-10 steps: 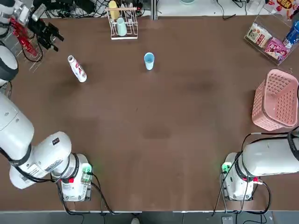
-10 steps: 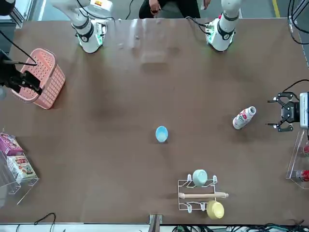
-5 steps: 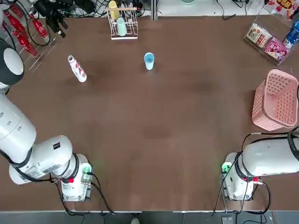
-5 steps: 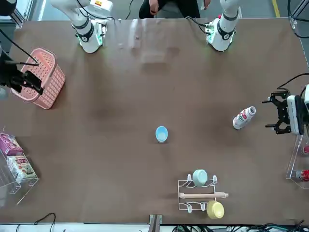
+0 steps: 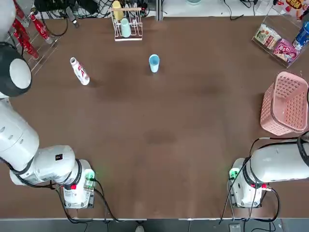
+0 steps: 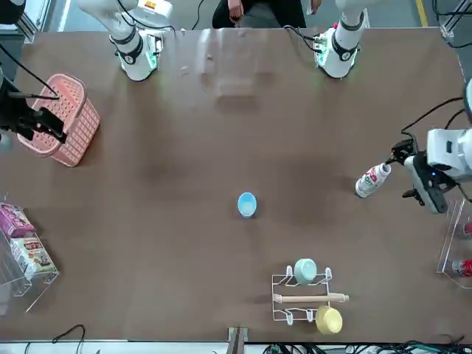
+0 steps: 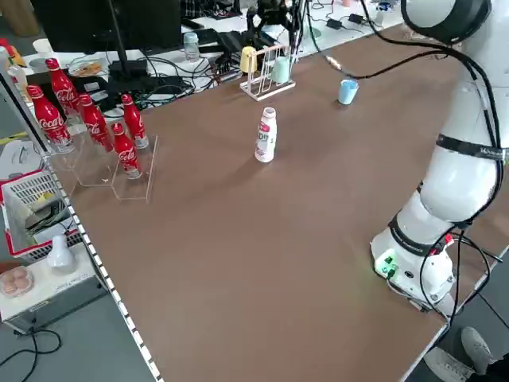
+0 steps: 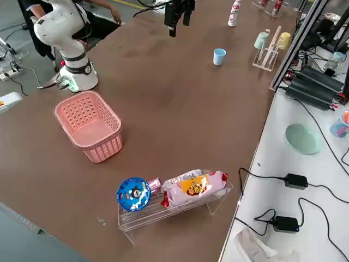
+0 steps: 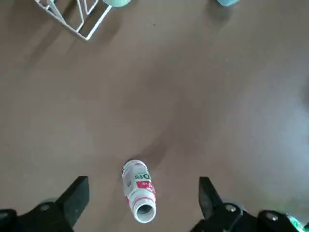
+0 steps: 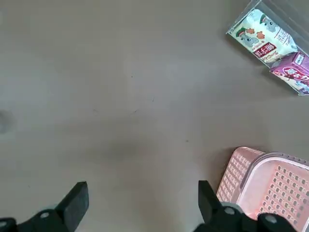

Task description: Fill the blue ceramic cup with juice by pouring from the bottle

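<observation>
The white bottle with red-pink markings stands upright at the table's far left. The light-blue cup stands alone, well to the bottle's right. My left gripper hangs open, high over the table beside the bottle. In the left wrist view the bottle shows far below, between the spread fingers. My right gripper is open and empty, raised near the pink basket.
A wire rack with a mint cup and a yellow cup stands at the far edge. Red cola bottles fill a clear stand at the far left. The pink basket and a snack box sit at the right. A person stands behind the arms' bases.
My left arm has swung and its wrist has turned; the open gripper now sits closer to the bottle in the front view. Bottle, cup and right arm have not moved.
</observation>
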